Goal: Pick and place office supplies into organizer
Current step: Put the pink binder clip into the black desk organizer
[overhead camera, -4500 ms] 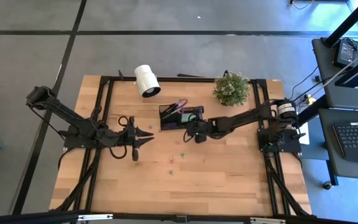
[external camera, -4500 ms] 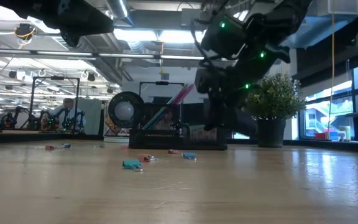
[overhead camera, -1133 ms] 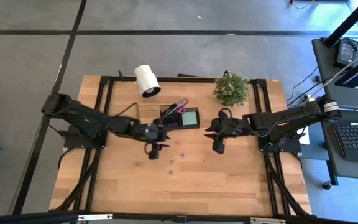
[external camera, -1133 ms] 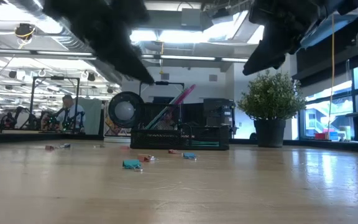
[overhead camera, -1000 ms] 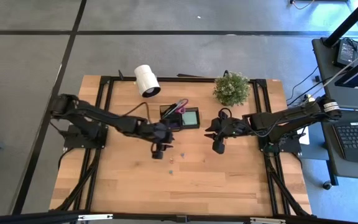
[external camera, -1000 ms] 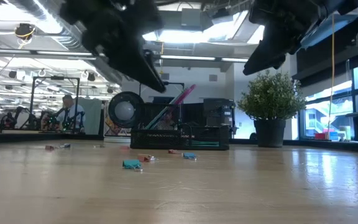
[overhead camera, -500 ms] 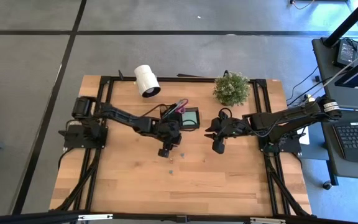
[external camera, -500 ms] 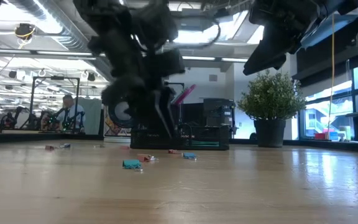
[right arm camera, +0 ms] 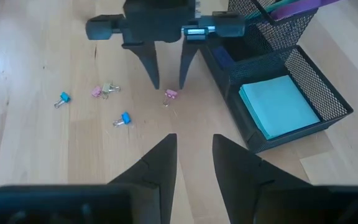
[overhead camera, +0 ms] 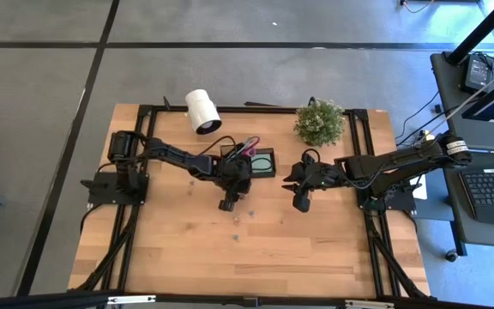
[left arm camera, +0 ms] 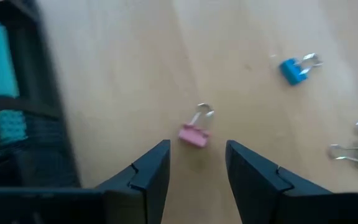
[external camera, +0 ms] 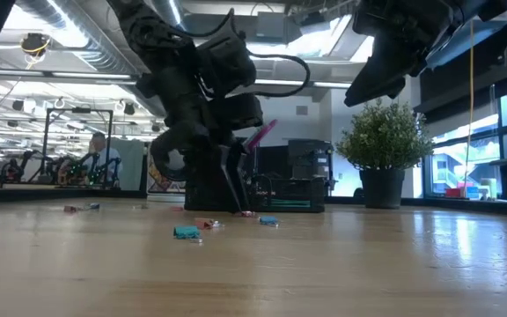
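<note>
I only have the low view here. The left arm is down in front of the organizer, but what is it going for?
Observer: The left gripper hangs open right over a pink binder clip, one finger on each side; the left wrist view shows the clip just ahead of the fingers.
Operator: Has it touched the clip?
Observer: Not as far as I can see; the right wrist view shows a gap between the fingertips and the clip.
Operator: Other clips nearby?
Observer: Yes, two blue clips and another pink one beside a pale one lie farther from the organizer.
Operator: And the right gripper?
Observer: The right gripper waits open above the table, beside the organizer.
</note>
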Action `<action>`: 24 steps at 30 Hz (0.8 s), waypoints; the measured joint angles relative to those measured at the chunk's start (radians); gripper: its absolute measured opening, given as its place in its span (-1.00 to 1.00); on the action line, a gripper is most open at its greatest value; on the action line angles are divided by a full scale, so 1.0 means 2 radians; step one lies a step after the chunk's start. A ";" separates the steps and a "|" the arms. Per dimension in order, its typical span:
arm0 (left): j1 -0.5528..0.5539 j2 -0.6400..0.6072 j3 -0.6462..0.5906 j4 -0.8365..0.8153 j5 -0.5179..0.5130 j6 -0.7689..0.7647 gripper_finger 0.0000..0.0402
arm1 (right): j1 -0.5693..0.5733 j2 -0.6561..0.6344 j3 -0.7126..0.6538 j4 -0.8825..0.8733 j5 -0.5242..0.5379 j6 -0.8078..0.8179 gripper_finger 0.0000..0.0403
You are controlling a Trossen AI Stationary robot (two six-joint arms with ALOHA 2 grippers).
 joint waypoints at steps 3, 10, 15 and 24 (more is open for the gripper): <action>-0.005 0.000 0.000 0.000 0.001 0.011 -0.27 | 0.000 0.000 0.000 0.000 0.000 0.000 -0.47; -0.008 0.000 0.000 0.001 -0.018 0.016 -0.26 | 0.000 0.000 0.000 0.000 0.000 0.000 -0.47; -0.007 0.000 0.000 0.001 -0.031 0.023 -0.26 | 0.000 0.000 0.000 0.000 0.000 0.001 -0.47; -0.006 0.017 0.001 0.023 -0.006 0.033 -0.25 | 0.000 0.000 0.000 0.000 0.000 0.002 -0.47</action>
